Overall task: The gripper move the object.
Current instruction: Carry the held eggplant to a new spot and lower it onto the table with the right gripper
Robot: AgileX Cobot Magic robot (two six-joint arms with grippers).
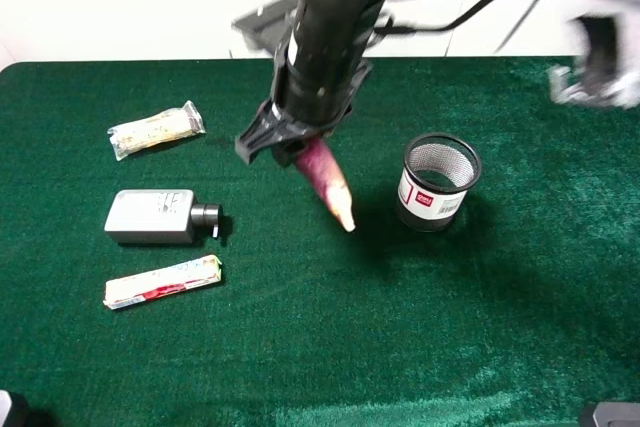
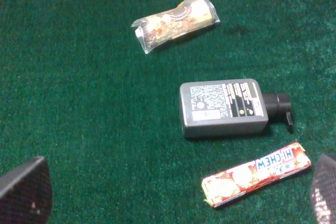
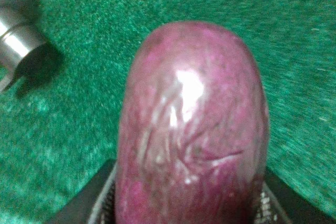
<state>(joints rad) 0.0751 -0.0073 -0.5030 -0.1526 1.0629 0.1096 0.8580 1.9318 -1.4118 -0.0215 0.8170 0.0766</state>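
Note:
The object, a long purple-magenta vegetable (image 1: 323,173) with a cream pointed tip, is held tilted over the green cloth, tip down and pointing toward the front right. My right gripper (image 1: 285,147), the black bulky end of the dark arm, is shut on its thick end. In the right wrist view the vegetable (image 3: 194,129) fills the frame, with a finger (image 3: 105,205) on either side. My left gripper (image 2: 173,195) is open and empty; only its two fingertips (image 2: 26,192) show, wide apart above the cloth. I cannot see the left gripper in the exterior high view.
A black mesh cup (image 1: 440,182) stands upright just right of the vegetable's tip. On the left lie a grey rectangular bottle (image 1: 150,215) (image 2: 223,107), a white-and-red snack bar (image 1: 162,282) (image 2: 257,174) and a clear-wrapped snack (image 1: 155,129) (image 2: 176,19). A blurred pale shape (image 1: 600,72) is at far right.

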